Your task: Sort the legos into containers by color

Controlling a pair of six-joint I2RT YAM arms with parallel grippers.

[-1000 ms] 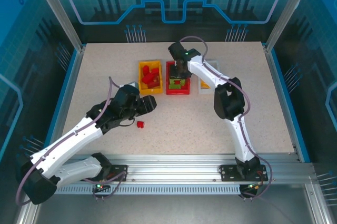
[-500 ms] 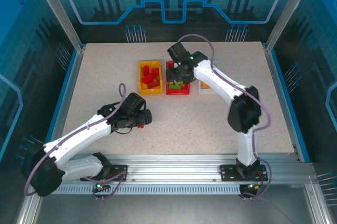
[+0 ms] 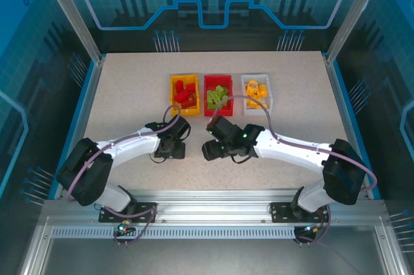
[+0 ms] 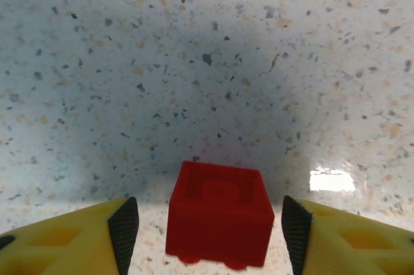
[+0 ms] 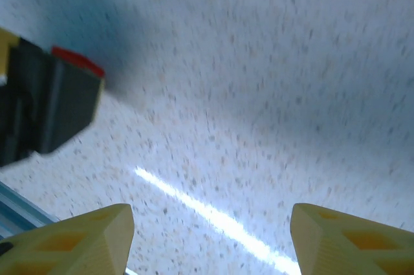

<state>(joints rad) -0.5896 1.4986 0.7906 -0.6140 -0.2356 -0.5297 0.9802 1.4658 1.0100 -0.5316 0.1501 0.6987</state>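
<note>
Left gripper (image 4: pixel 208 223) released, fingers (image 4: pixel 123 226) spread either side of a red lego (image 4: pixel 218 220) sitting on the speckled surface (image 4: pixel 207 61), small gap on each side; right gripper (image 5: pixel 213 223) also released, nothing between its fingers (image 5: pixel 77 239), low over bare surface just right of the left one; three bins in a row at the far side: yellow-orange bin (image 3: pixel 172 94) left with red legos (image 3: pixel 184 96); red bin (image 3: pixel 218 112) middle with green legos (image 3: pixel 218 96); white bin (image 3: pixel 257 109) right with yellow-orange legos (image 3: pixel 257 90).
</note>
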